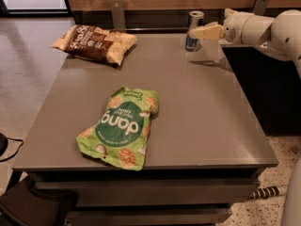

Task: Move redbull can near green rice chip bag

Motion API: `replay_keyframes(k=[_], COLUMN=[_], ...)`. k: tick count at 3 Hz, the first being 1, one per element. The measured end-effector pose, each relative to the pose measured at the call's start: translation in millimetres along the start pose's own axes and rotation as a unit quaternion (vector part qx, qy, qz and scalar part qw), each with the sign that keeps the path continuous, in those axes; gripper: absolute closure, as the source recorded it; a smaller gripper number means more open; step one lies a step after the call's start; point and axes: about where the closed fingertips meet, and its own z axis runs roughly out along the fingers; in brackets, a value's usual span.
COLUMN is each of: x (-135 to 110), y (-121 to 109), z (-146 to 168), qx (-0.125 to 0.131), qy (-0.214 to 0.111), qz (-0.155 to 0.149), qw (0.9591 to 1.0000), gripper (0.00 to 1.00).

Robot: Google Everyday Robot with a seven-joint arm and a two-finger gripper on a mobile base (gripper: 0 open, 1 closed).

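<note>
The redbull can [194, 30], slim, silver and blue, stands upright at the far right of the grey table [197, 121]. The green rice chip bag [121, 126] lies flat near the table's front, left of middle. My gripper [200, 32] reaches in from the right on a white arm [263, 28]. Its cream fingers [209, 31] point left and their tips reach across the can to near its left edge. I cannot tell whether they touch the can.
A brown-and-cream snack bag [95, 42] lies at the table's far left corner. A wooden wall with metal brackets [116, 11] runs behind the table. A dark counter [268, 86] stands to the right, tiled floor to the left.
</note>
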Motion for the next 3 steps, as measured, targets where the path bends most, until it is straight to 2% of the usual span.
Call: replay_keyframes(k=[2,3], x=[18.9,19.9], y=[4.3,7.5], z=[40.2,57.5], qx=[-0.019,-0.026], qy=[-0.038,-0.05], qz=[0.025,0.025], qw=[0.9988,0.9981], gripper=[0.0,0.24])
